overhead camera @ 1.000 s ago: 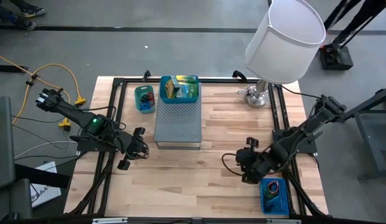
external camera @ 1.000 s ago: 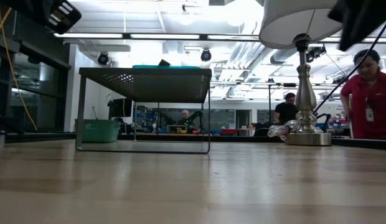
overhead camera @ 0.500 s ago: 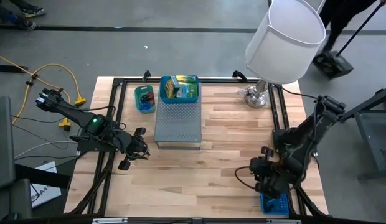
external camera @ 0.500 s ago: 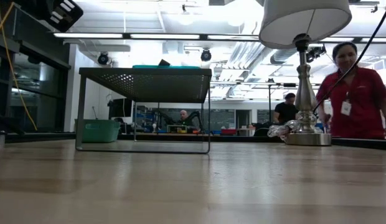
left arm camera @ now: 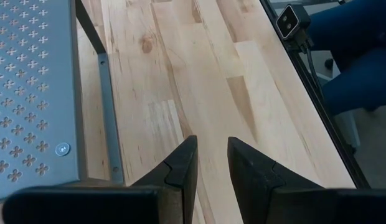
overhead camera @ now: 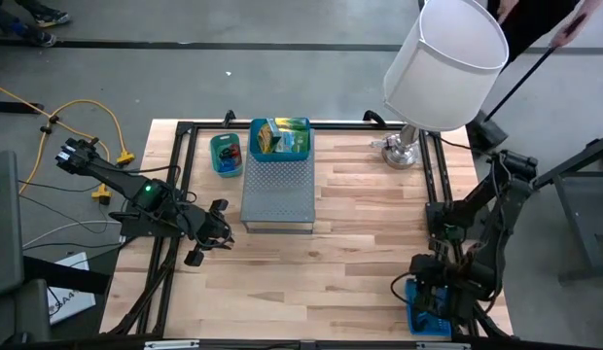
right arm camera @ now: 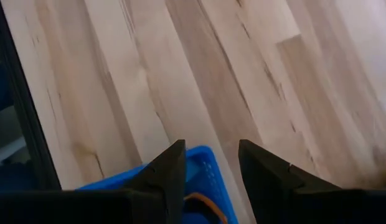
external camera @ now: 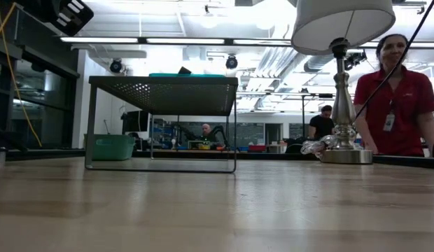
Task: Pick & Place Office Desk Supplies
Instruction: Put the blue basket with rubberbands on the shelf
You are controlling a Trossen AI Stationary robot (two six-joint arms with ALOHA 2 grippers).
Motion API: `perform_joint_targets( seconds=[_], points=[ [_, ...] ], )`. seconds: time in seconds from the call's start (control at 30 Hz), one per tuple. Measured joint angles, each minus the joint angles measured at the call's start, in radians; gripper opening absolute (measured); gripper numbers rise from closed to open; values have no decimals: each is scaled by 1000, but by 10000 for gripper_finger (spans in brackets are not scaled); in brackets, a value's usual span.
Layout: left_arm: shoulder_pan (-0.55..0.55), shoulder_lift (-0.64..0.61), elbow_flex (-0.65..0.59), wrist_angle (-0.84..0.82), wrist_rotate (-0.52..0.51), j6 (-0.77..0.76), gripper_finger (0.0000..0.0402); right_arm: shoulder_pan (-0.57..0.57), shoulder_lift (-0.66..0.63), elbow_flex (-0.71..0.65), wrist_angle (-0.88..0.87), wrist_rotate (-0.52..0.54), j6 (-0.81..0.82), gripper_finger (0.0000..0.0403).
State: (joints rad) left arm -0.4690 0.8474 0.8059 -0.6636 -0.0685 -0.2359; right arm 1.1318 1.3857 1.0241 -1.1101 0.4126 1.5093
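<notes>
With right gripper jaws apart, empty, over blue tray at near right, I risk clipping rim. Left gripper narrow gap, empty, idle beside grey box.

bright even overhead light, ceiling strip glare, soft shadows, blurred right wrist view

The blue tray at the table's near right corner is largely covered by the right arm; its contents cannot be made out.
</notes>
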Motion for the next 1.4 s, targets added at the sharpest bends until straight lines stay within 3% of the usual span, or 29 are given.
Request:
perform_joint_targets(
  seconds=[0.4, 0.53, 0.93, 1.4],
  points=[
    [0, 0, 0, 0, 0, 0, 83, 48, 0, -38, 57, -27, 15, 136],
    [0, 0, 0, 0, 0, 0, 83, 63, 0, -38, 56, -73, 8, 136],
    [0, 0, 0, 0, 0, 0, 83, 136, 37, -52, 0, -70, 65, 136],
    [0, 0, 0, 28, 0, 0, 83, 139, 46, -196, 163, -80, 68, 136]
  ],
)
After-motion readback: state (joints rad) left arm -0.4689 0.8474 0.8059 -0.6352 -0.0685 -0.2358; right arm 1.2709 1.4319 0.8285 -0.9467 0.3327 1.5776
